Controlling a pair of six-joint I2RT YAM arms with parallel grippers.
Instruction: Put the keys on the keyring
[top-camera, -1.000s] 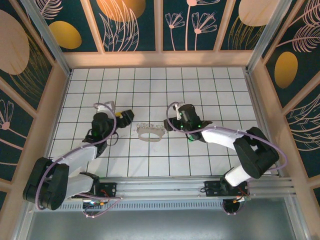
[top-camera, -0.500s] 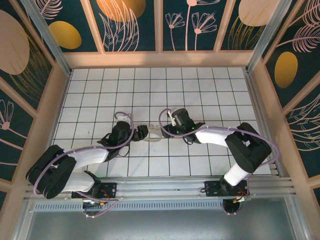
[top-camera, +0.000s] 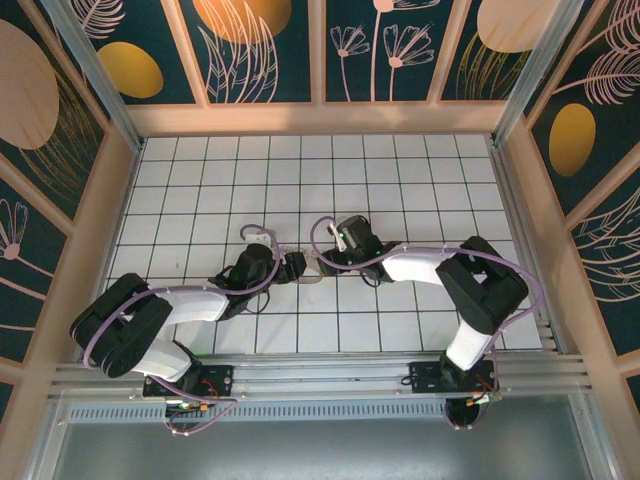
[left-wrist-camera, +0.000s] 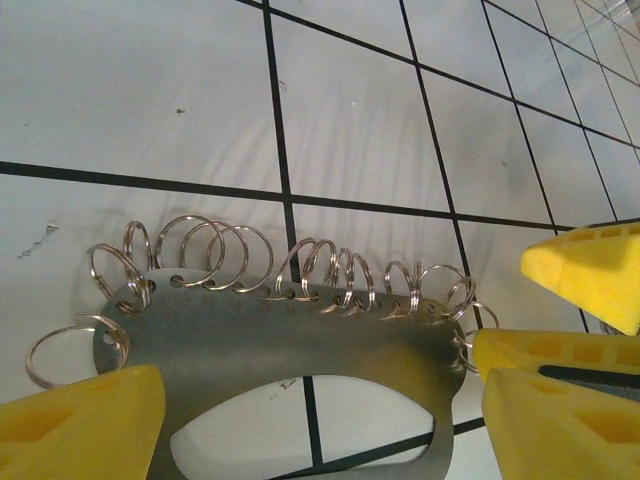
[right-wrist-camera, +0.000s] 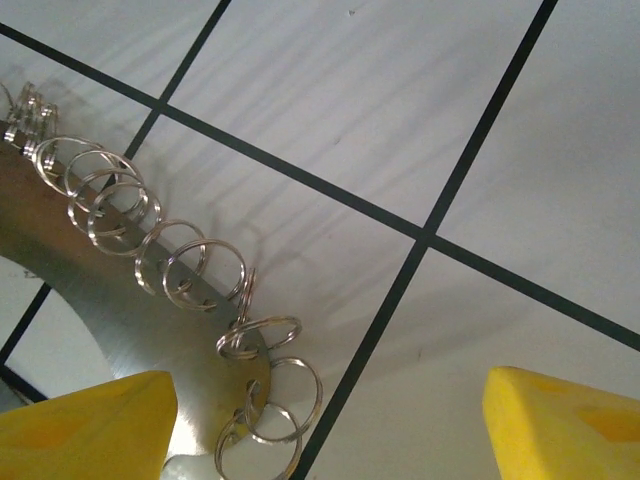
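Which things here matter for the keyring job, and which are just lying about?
Job: keyring, small wire rings strung along its edge, left hand, right hand, both open.
Not job: tiled table, purple cables.

The keyring (top-camera: 312, 282) lies flat near the middle of the tabletop (top-camera: 400, 170), between the two arms. The left end effector (top-camera: 296, 268) sits at its left side and the right end effector (top-camera: 322, 261) at its right, the two just beside each other. From the left wrist, the fingers (left-wrist-camera: 80, 420) stand apart, one at each end of the keyring. A row of small rings (left-wrist-camera: 215, 250) hangs along its far edge. From the right wrist, the keyring lies beside one finger, with its ringed end reaching between the two fingers.
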